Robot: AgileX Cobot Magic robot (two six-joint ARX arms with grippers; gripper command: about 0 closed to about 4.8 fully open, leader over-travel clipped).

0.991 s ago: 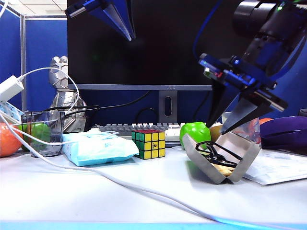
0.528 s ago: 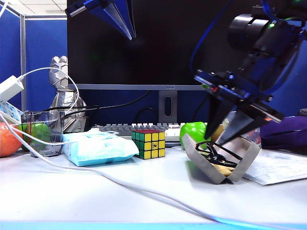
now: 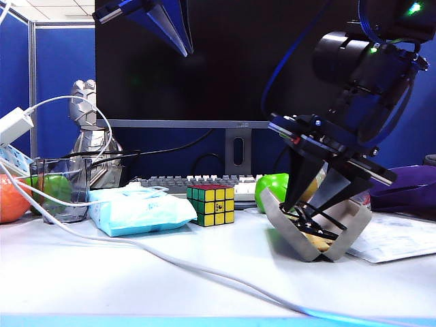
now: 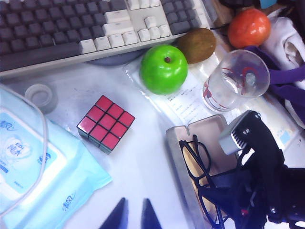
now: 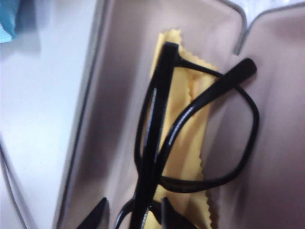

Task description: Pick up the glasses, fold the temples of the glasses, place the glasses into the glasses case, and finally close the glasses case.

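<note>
The grey glasses case lies open on the desk at the right. The black glasses rest inside it on a yellow cloth, and one temple crosses over the frame. My right gripper reaches down into the case. It is open, and its fingertips stand on either side of the glasses with a gap to each. The left wrist view shows the case, the glasses and the right arm above them. My left gripper hangs high at the upper left, its fingers a narrow gap apart and holding nothing.
A Rubik's cube and a light blue tissue pack sit left of the case. A green apple, a keyboard and a drinking glass are behind it. A white cable crosses the desk front. Papers lie at the right.
My right gripper has come down and to the left, from above the case into it, around the glasses. The left gripper has stayed where it was.
</note>
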